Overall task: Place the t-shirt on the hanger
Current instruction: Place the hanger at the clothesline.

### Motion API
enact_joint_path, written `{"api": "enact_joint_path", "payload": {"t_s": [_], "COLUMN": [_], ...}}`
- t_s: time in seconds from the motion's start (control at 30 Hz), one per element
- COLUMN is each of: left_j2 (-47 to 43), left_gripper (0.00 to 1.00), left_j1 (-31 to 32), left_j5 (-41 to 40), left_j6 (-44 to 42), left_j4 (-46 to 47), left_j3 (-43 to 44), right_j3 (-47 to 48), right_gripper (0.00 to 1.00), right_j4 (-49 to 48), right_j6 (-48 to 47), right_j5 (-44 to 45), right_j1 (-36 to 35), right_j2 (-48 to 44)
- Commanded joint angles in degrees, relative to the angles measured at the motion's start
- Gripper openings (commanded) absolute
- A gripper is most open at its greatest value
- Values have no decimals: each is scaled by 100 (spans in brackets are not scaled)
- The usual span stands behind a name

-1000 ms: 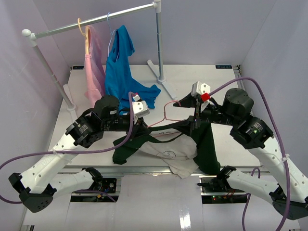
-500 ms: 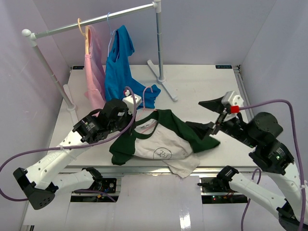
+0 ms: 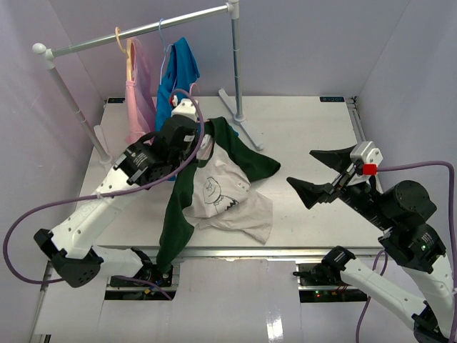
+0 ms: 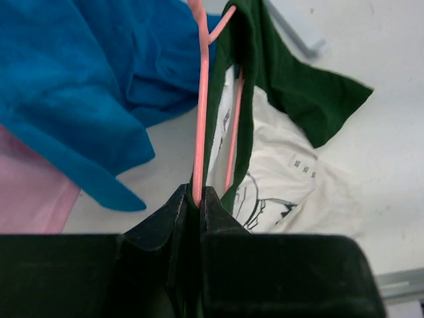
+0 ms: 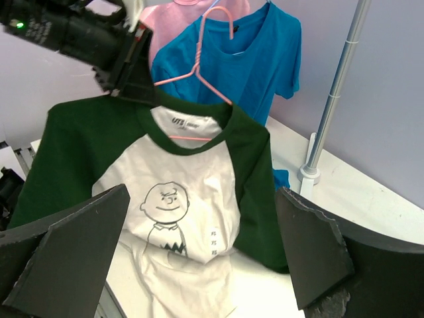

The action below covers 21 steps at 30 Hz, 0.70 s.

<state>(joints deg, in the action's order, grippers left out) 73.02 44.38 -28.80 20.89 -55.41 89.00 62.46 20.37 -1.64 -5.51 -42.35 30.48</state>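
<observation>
The t-shirt (image 3: pixel 225 191) hangs from the pink hanger (image 5: pixel 199 69), whose wire runs inside the green collar. Its white front with the line drawing faces the right wrist view (image 5: pixel 192 192). One green sleeve (image 3: pixel 171 229) hangs down past the table's front edge, and the hem rests on the table. My left gripper (image 3: pixel 196 146) is shut on the hanger wire (image 4: pixel 202 99) together with the green shoulder cloth, to one side of the hook. My right gripper (image 3: pixel 300 168) is wide open and empty, well to the right of the shirt, pointing at it (image 5: pixel 202 192).
A clothes rack stands at the back, with its rail (image 3: pixel 143 30), post (image 3: pixel 235 64) and foot (image 3: pixel 246 132). A bright blue shirt (image 3: pixel 178 71) and a pale pink garment (image 3: pixel 139 93) hang on it, close behind my left gripper. A yellow-orange hanger (image 3: pixel 120 39) holds the pink garment.
My left gripper has moved the hanger and shirt back toward the rack. My right gripper let go of the sleeve and drew back right, open.
</observation>
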Motion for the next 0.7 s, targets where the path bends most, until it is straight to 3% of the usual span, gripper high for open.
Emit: {"api": "enact_joint_path", "payload": {"t_s": [0.0,0.3,0.67], "left_j2": [564,1316,1547], "left_gripper": [0,0,0], "left_j1": [-201,-968,-1028], "left_j5": [-648,-302,374], "left_j6": [14,-205,-1009], "left_j4": [775,1347,2196], "left_j3": [860,1620,2066], "right_j3": [-138,-407,-693], "right_gripper": [97,97,97], "right_j4": [-200,-233,-323], "right_j6": [69,76,-3], "right_j5": [170,76,376], "right_j1": [15,7,-125], "right_j2": [-268,-497,-886]}}
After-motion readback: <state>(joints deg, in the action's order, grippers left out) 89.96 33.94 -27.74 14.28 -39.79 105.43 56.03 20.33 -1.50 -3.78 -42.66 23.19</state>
